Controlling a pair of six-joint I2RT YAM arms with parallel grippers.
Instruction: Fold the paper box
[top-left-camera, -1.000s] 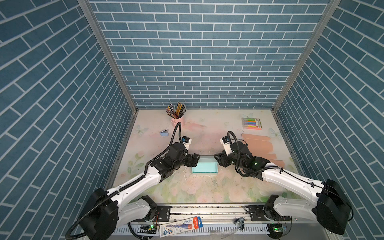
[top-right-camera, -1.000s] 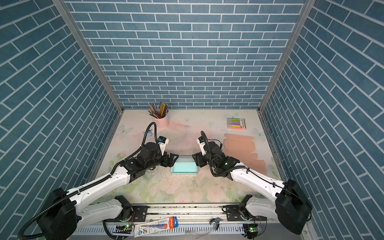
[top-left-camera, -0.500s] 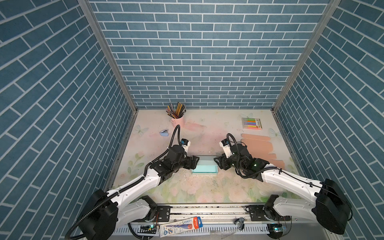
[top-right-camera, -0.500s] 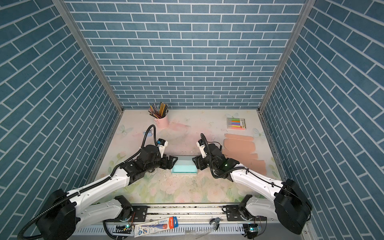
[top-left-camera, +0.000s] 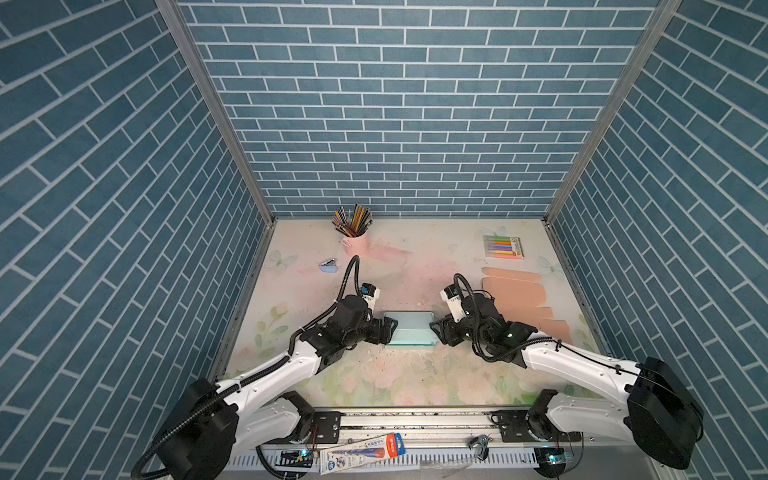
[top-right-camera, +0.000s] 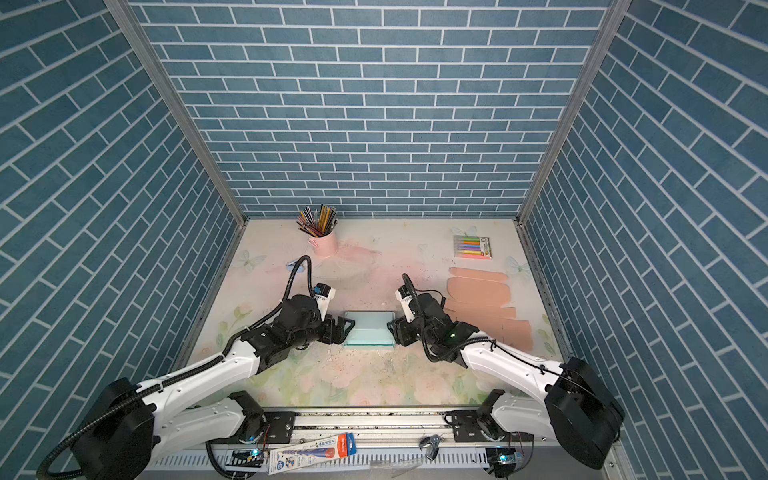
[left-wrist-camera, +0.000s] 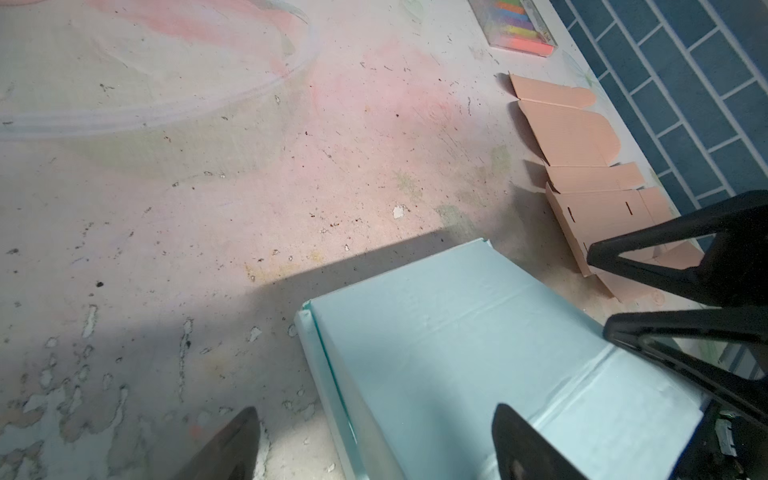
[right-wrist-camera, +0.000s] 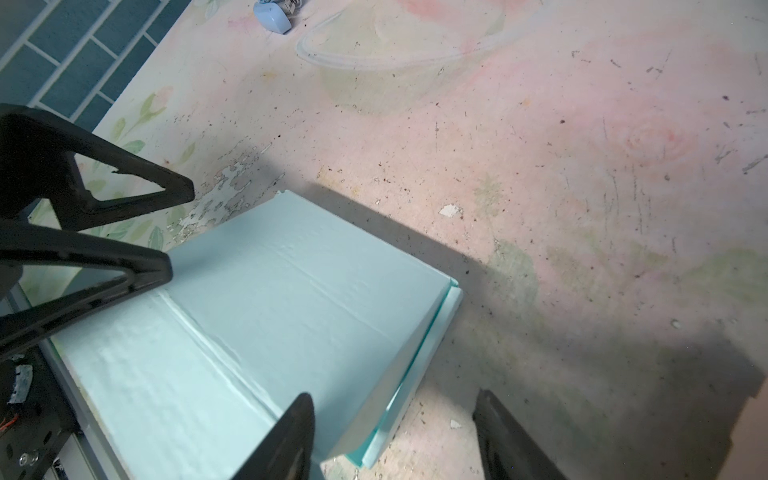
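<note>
Since the earlier frame both arms have crept a little toward the near side, while the paper box (top-left-camera: 409, 328) has stayed where it was: just near of the middle of the table (top-left-camera: 415, 266), between the two grippers. The left gripper (top-left-camera: 390, 331) sits at the box's left end with its jaws spread wide. The right gripper (top-left-camera: 434, 332) sits at the right end with its jaws parted less widely, and neither is clamped on anything. In each wrist view one finger (left-wrist-camera: 519, 440) (right-wrist-camera: 291, 440) hangs over the pale top panel and its partner is out over the table, so that one long, double-layered edge runs between them; whether any finger touches the card I cannot tell. The box looks like thin pale-teal card - light, stiff only along its creases, and easy to dent or shove across the worn tabletop. My judgement is that it should be braced from both ends at once and pinched only on a flap or wall close to a fold line, never across the unsupported top. No print shows on the box. The marker pack (top-left-camera: 503, 247) at far right has a label, and the red-and-blue packet (top-left-camera: 365, 451) on the near rail carries writing - both too small to read. The flat orange card blanks (top-left-camera: 515, 291) at right are plain.
</note>
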